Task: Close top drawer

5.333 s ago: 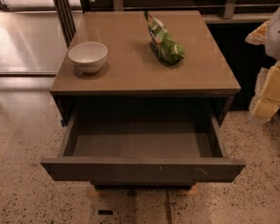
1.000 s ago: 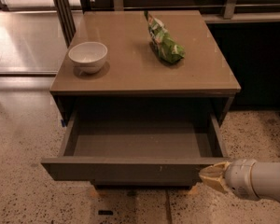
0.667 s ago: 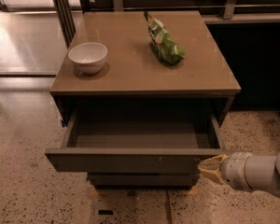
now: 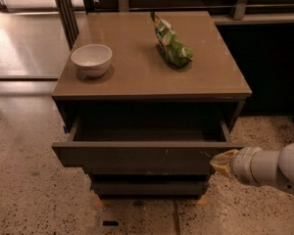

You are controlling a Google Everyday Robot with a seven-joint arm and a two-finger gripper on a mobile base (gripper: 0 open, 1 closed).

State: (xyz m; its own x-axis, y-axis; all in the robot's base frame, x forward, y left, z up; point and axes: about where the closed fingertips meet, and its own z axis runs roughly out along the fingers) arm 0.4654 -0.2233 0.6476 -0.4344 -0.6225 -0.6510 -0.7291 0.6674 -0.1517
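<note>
A white bowl [image 4: 91, 59] and a green snack bag [image 4: 172, 46] are seen on the counter [image 4: 137, 84]. The partly open top drawer [image 4: 137, 155] is faced near, its long axis left-right. The pincer [image 4: 221, 163] is placed at its right end, closed.

I can read no lettering, even on the crumpled green snack bag [image 4: 172, 48]; my jaws sit at the wide dark grey-brown top drawer's [image 4: 137, 155] right end.

My pincer [image 4: 219, 163] sits at the right front corner of the top drawer [image 4: 137, 155]; its arm [image 4: 279, 169] runs off the right edge. I can see a strip of the drawer's floor, shadowed under the bench [image 4: 137, 70].
</note>
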